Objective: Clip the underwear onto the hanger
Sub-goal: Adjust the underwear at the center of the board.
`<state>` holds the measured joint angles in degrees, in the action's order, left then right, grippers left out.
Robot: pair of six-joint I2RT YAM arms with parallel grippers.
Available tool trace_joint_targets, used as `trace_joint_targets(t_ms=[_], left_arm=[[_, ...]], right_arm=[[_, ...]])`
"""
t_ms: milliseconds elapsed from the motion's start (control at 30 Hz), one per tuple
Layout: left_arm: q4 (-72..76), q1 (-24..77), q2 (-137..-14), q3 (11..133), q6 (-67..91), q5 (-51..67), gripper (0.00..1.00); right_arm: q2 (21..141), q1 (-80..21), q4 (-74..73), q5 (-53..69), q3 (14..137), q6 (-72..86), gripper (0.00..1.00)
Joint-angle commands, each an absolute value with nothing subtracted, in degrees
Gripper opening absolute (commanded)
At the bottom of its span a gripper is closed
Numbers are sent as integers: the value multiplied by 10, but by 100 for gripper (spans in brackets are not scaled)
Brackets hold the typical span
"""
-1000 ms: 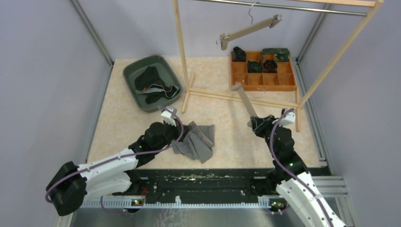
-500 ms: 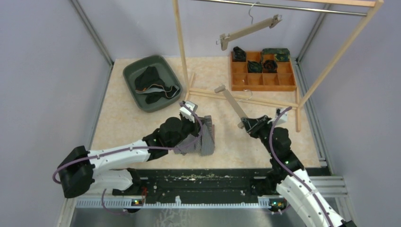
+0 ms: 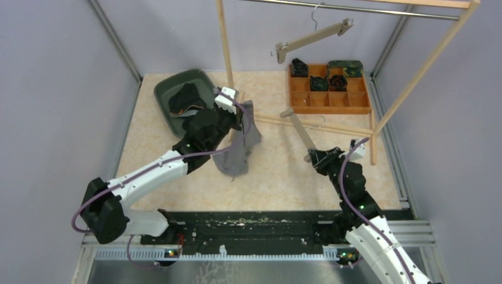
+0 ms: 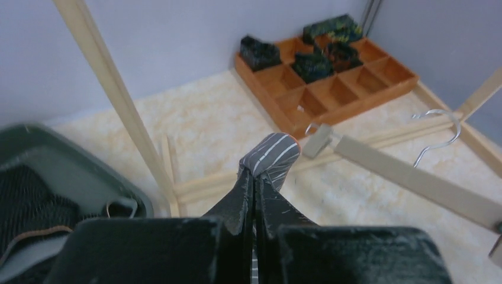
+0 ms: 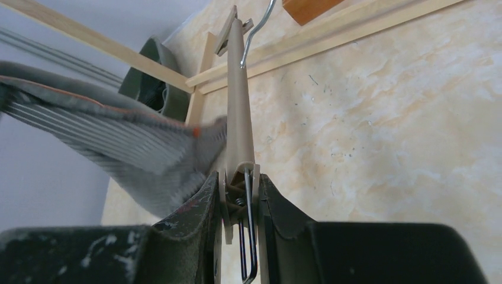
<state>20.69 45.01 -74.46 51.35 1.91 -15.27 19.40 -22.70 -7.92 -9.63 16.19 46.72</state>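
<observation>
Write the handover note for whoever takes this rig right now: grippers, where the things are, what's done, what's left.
Left gripper: shut on the striped underwear, which dangles from it.
Right gripper: shut on one end of the wooden hanger, with the free clip pointing toward the underwear.
Done: both items are picked up.
Left: bring the fabric edge into the free clip and clip it. Nothing is clipped yet.

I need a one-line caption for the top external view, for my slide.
Left claw holds striped underwear up; right claw grips one end of a wooden hanger.
</observation>
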Motion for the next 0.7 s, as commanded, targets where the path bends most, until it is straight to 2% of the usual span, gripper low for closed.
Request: trace_joint_targets(t_ms=[0,100,400,667], left_arm=[[178,451,-743,601,-44,-111,0],[167,466,-738,578,-22,-55,0],[348,599,-780,316,92,-111,0],[414,652,-806,242,149,-147,0]], right_arm=[[193,-222,-57,-116,192,457,0],[203,-223,-55,-122,194,453,0],[200,-222,-67,-133,195,444,0],[204,-222,-59,-127,189,446,0]])
